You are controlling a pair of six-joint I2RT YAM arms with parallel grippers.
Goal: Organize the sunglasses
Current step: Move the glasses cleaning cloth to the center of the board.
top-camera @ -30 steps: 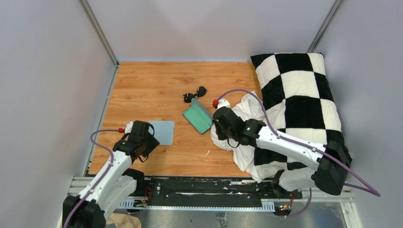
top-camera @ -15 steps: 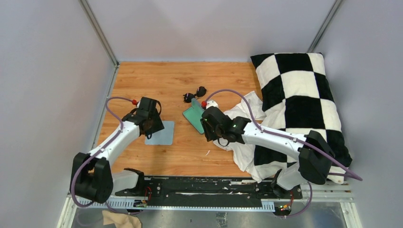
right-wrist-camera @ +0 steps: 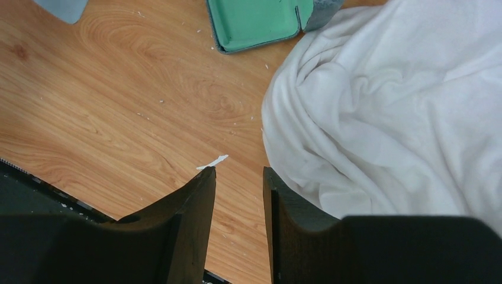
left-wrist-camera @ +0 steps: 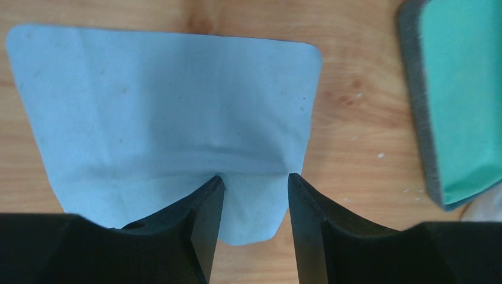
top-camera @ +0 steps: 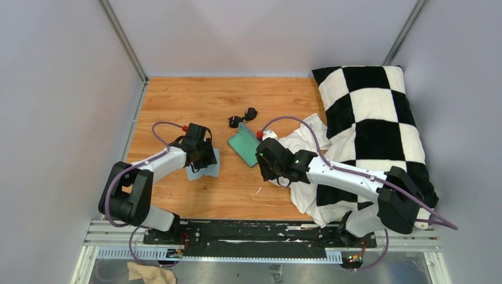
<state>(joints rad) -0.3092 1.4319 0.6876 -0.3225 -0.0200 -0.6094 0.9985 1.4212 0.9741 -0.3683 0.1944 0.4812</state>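
The black sunglasses (top-camera: 243,117) lie folded on the wood floor at the back middle, apart from both grippers. The open case (top-camera: 244,147), grey-blue outside and teal inside, lies just in front of them; it also shows in the left wrist view (left-wrist-camera: 462,100) and the right wrist view (right-wrist-camera: 254,21). My left gripper (top-camera: 200,158) (left-wrist-camera: 254,177) is open, its fingertips pressing on the near corner of a light blue cloth (left-wrist-camera: 160,100), which wrinkles between them. My right gripper (top-camera: 273,171) (right-wrist-camera: 237,171) is open and empty over bare wood beside the white cloth.
A crumpled white cloth (top-camera: 308,171) (right-wrist-camera: 385,100) lies right of the case, against a black-and-white checked pillow (top-camera: 376,118). The blue cloth (top-camera: 204,168) lies left of the case. A small white scrap (right-wrist-camera: 213,161) lies on the wood. Grey walls enclose the floor.
My left arm has swung forward and right, coming down onto the blue cloth. My right gripper has come down a little beside the white cloth.
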